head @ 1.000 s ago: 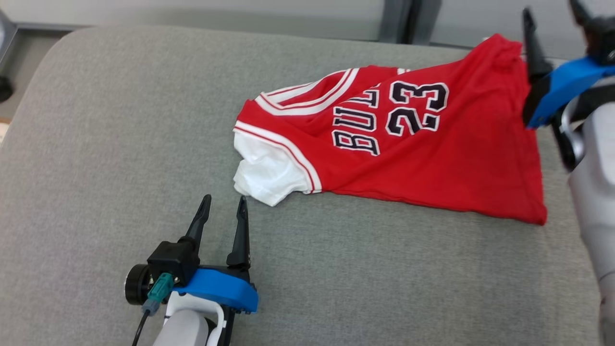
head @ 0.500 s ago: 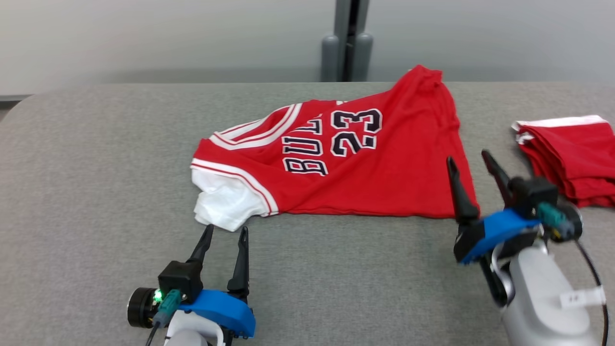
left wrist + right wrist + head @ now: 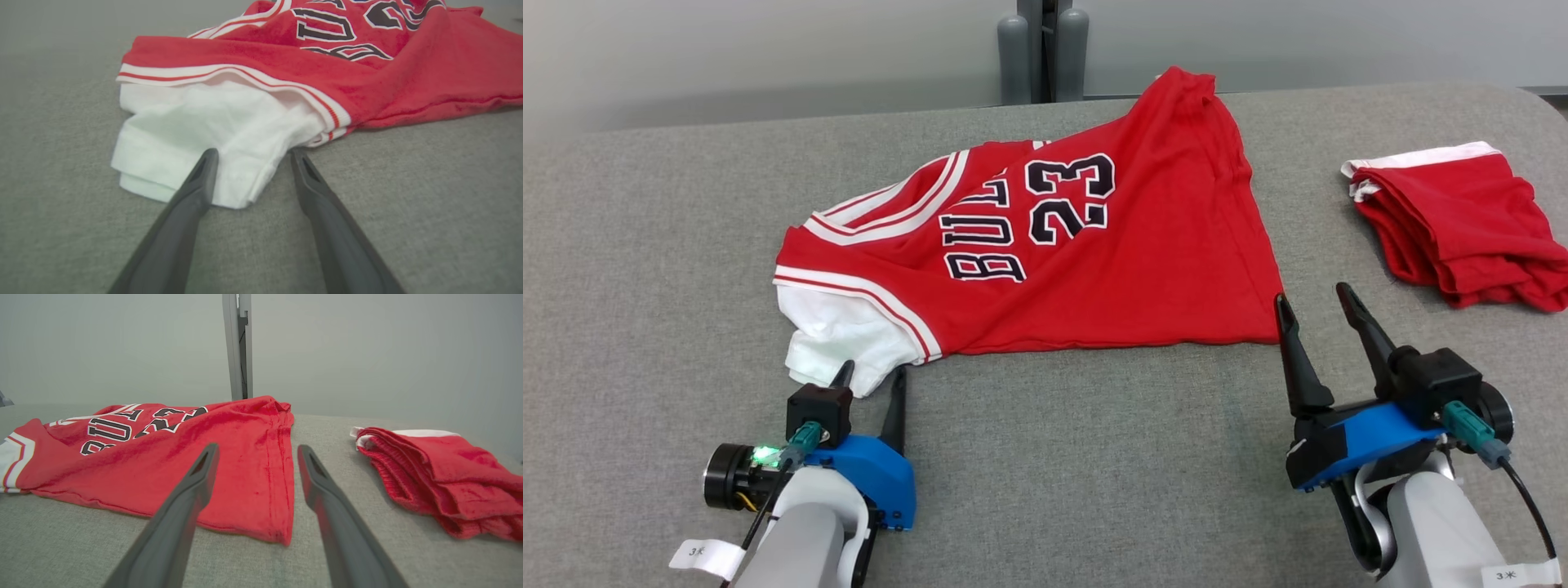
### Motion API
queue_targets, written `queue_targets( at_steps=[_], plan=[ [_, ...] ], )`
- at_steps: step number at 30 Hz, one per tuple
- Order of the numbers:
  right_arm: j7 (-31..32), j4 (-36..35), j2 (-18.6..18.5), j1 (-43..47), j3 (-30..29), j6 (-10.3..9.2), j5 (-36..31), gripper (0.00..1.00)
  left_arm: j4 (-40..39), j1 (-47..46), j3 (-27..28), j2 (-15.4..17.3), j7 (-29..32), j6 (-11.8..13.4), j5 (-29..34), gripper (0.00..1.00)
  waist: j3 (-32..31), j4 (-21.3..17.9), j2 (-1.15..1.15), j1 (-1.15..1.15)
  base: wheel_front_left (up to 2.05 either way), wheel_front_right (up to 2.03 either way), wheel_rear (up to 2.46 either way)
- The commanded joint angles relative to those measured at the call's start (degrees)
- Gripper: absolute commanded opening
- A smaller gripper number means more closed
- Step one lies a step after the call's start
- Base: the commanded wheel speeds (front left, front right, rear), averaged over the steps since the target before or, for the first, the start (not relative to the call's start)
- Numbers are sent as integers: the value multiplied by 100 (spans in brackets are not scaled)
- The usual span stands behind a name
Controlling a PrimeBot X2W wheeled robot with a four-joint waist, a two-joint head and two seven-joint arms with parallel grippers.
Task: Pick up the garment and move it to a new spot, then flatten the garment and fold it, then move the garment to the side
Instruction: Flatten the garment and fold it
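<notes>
Currently, the far hem corner of the garment (image 3: 1045, 245) is bunching up at the back edge of the grey surface (image 3: 1094, 474), and its folds there are hiding whatever is lying under them. The lettering (image 3: 980, 245) is running sideways, and its last part is hard to make out. The folded red pile (image 3: 1454, 229), to the right of the garment, is running off the frame edge. One finger of your left gripper (image 3: 872, 369) is sitting half behind its own black block (image 3: 818, 407).

Both arms are reaching forward, low over the surface, with fingers pointing at the garment's near edge. Your left gripper is standing spread wide at the white sleeve (image 3: 837, 343), holding nothing; whether a fingertip is touching the cloth I cannot tell. Your right gripper (image 3: 1312, 292) is likewise gaping and empty, just beside the garment's near right corner.

The left wrist view is giving you the sleeve's doubled layers, which the head view is flattening into one patch. The right wrist view is giving you the hem stitching, with that corner appearing between the two fingers.
</notes>
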Motion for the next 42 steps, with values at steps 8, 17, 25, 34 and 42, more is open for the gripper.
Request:
queue_targets(
  at_steps=[8, 17, 25, 34, 42],
  plan=[
    [81, -417, 9, 273, -165, 0, 121, 100, 341, -349, -224, -62, -111, -52, 98, 0, -13, 106, 0, 0, 0, 0, 0],
    [136, -541, 9, 402, -148, 0, 166, 100, -65, -123, -855, -247, 398, -298, 177, 0, -162, 213, 0, 0, 0, 0, 0],
    [213, -642, 8, 539, -288, 0, 184, 100, -1236, 450, -1265, -316, 770, -258, -69, 100, -211, 294, 0, 0, 0, 0, 0],
    [209, -667, 7, 676, -468, 0, 215, 100, -2578, 986, -977, -165, 552, 46, -340, 100, -341, 493, 0, 0, 0, 0, 0],
    [69, -601, 6, 797, -547, 0, 298, 100, -2608, 1177, -546, -91, 77, 239, -648, 100, -580, 560, 0, 0, 0, 0, 0]
  ],
)
